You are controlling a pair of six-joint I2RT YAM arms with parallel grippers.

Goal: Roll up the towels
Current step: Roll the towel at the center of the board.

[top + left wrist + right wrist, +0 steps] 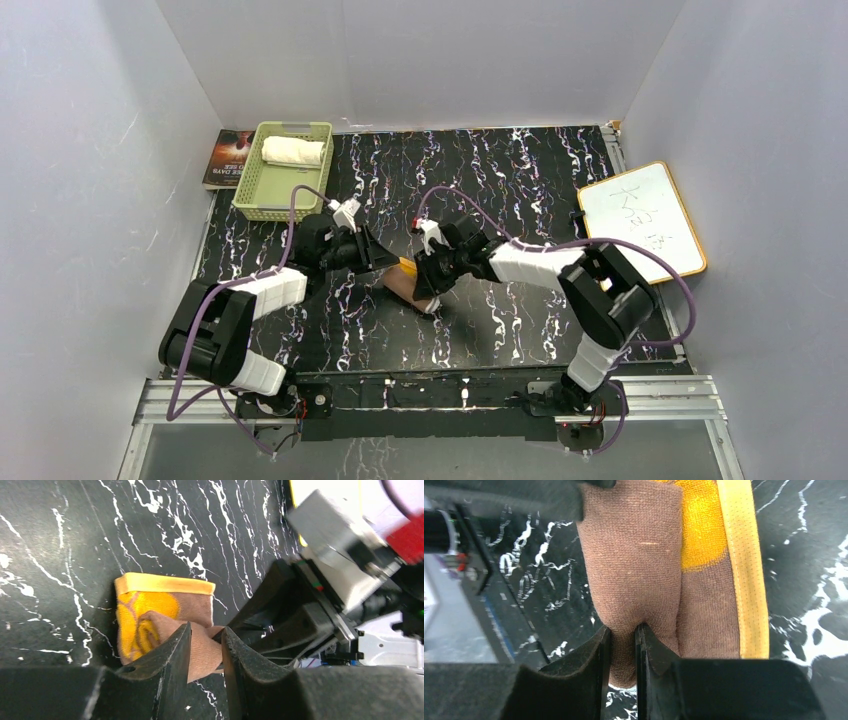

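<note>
The brown towel (408,285) lies near the middle of the black, white-veined surface (520,180), between the two arms, whose tips meet over it. It is partly rolled: in the left wrist view a thick brown roll lies along the near side of the cloth. Beyond it a flat part is spread on the surface, showing yellow-orange pattern and ending in a plain yellow hem. The left gripper (206,630) has its jaws a little apart around one end of that roll. The cloth fills the gap and touches both fingers, though how hard they press I cannot tell. The right gripper (623,630) comes from the opposite side, and its jaws are nearly together, pinching a fold of brown cloth at the other end of the roll. In the right wrist view the flat part and the yellow hem run just to the right of the roll, and a dark part of the left gripper rests against the roll's far end. The cream towel (293,151) lies rolled up in the green basket (246,190) at the far left corner, with a book (228,158) just left of the basket. A white board (640,218) sits at the right edge, well apart from the brown towel.
</note>
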